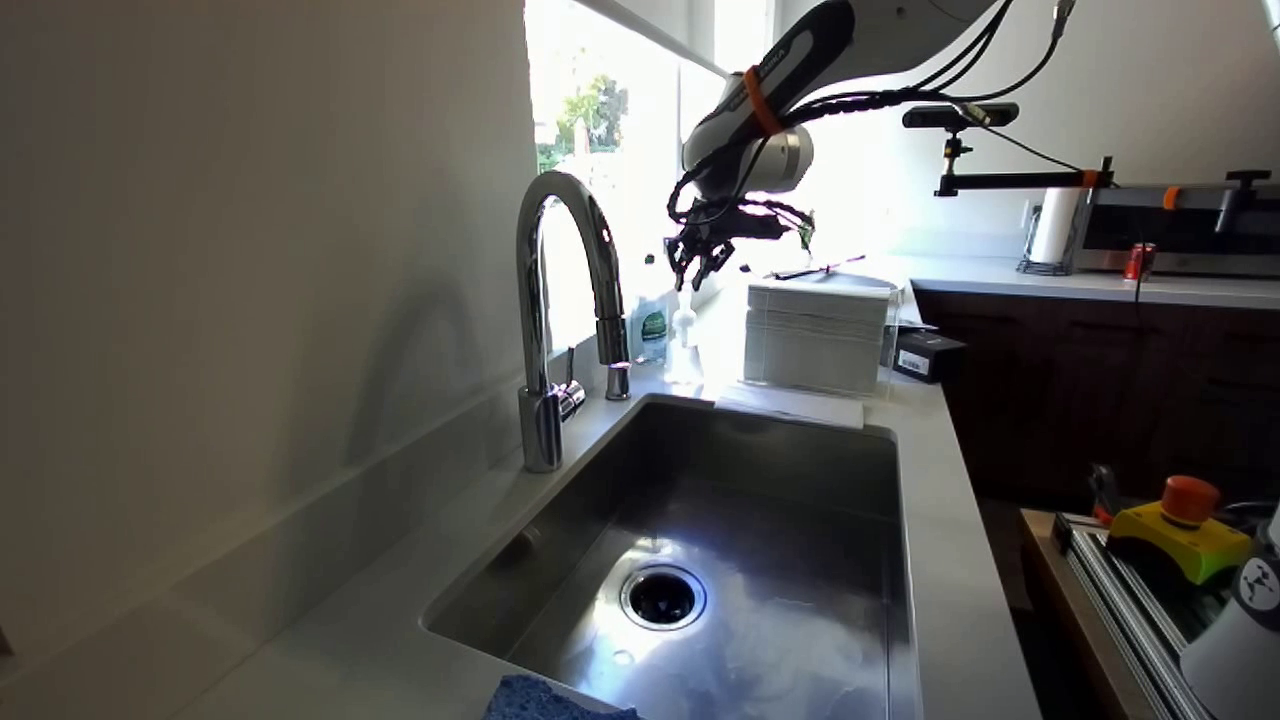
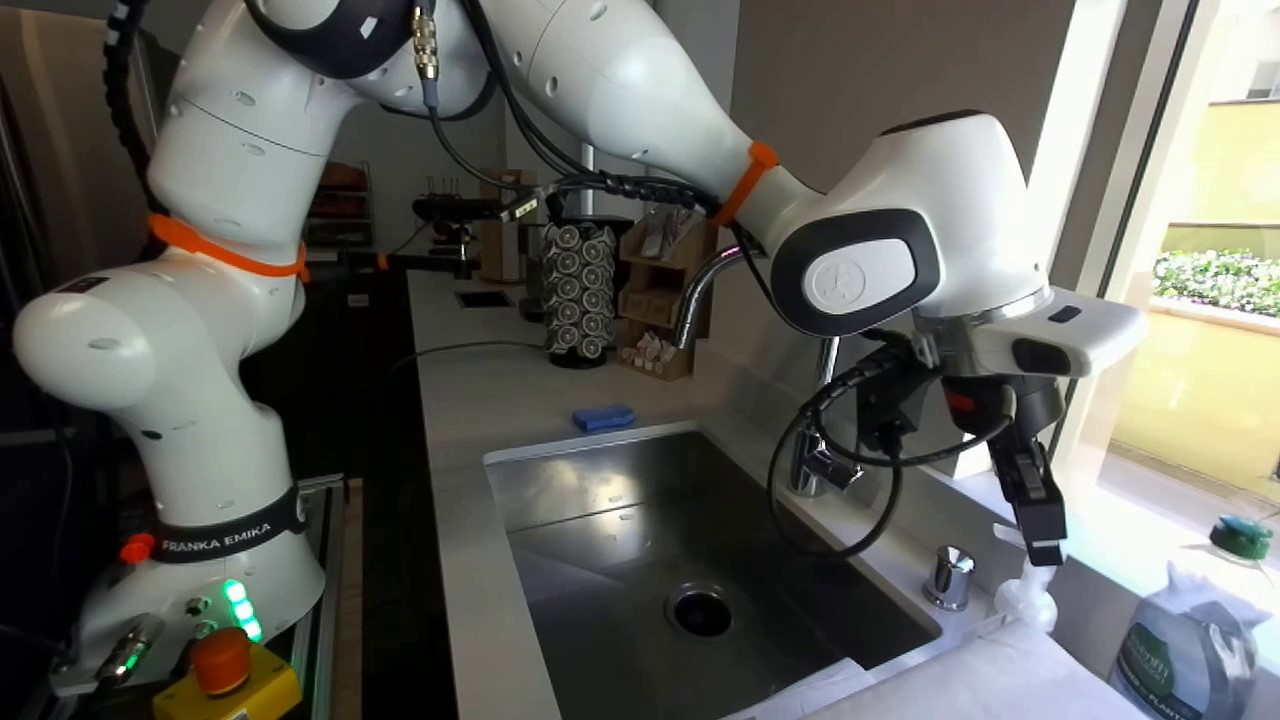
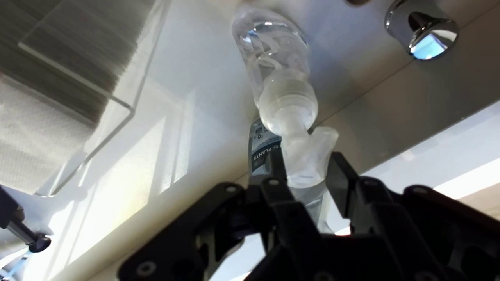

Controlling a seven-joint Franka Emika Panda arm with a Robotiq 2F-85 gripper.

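Pump bottle, clear and glossy in its rounded body, stands on the pale, smooth counter near the steel sink; its frosted collar narrows to a whitish, spouted head. Black, angular fingers of the gripper stand parted, one on each side of that head; whether they pinch it or only flank it, I cannot tell. Close by, toward the window, a labelled bottle shows translucent plastic and a ridged green cap. Beside the pump, a clear, straight-edged box holds a thick stack of sheets, finely lined along its side. Near them rises a stubby, polished chrome knob. Farther along, a chrome faucet bends in a smooth arch beside the basin with its round drain. Past the sink's opposite end lies a rough-textured blue sponge.
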